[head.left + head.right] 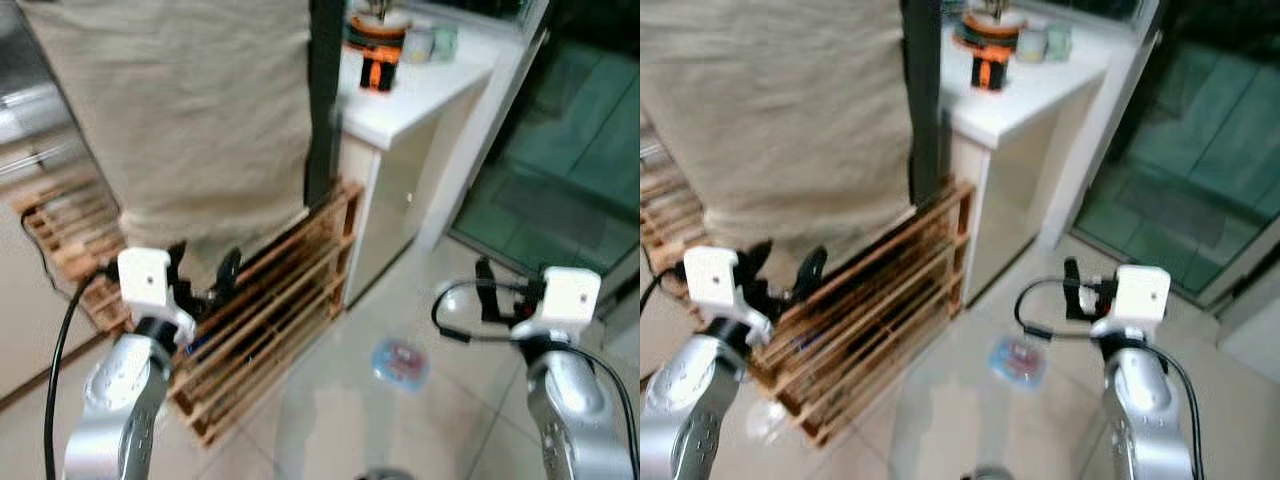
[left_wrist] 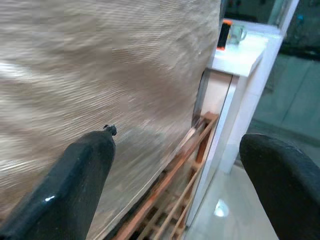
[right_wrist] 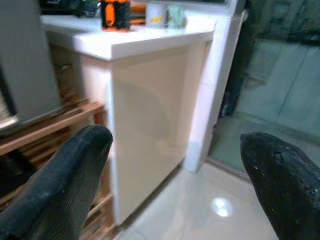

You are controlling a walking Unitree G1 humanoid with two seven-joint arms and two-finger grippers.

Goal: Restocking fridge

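While both claws hang empty and spread wide, the left gripper [image 1: 205, 275] sits nearer the cloth-draped fridge [image 1: 190, 110] than the right gripper [image 1: 487, 290], which is out over the floor by the white counter's [image 1: 420, 95] corner.

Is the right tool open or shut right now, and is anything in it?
Open and empty: in the right wrist view the right tool has its two black fingers wide apart, with only the white counter beyond them.

Tall fridge [image 1: 180, 110], beige cloth-draped, beside white counter [image 1: 420, 90]

The right pincer [image 3: 175, 185], fingers spread, faces a white counter [image 3: 150, 42] beside a wooden rack [image 3: 55, 125].
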